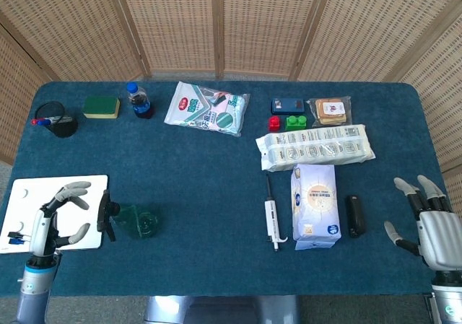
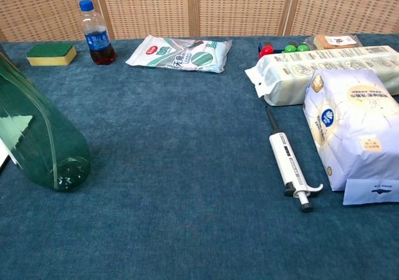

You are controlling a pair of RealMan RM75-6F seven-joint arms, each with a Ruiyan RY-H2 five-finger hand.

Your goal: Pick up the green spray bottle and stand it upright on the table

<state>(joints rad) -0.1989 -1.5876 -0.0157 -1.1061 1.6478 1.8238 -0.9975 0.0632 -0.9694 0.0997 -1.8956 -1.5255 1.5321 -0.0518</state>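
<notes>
The green spray bottle (image 1: 133,221) stands upright on the blue table near its front left, black nozzle toward the left. In the chest view the green spray bottle (image 2: 38,136) fills the left edge, its base on the cloth. My left hand (image 1: 58,216) is to the left of the bottle, over the white board, fingers spread and apart from it, holding nothing. My right hand (image 1: 427,223) hovers open at the table's front right edge, fingers apart. Neither hand appears in the chest view.
A white board (image 1: 50,212) with pens lies front left. A pipette (image 1: 272,219), white bag (image 1: 315,205), black object (image 1: 353,215) and long packet (image 1: 315,147) sit right of centre. A sponge (image 1: 101,107), drink bottle (image 1: 137,99), black cup (image 1: 55,120) and wipes pack (image 1: 207,108) line the back.
</notes>
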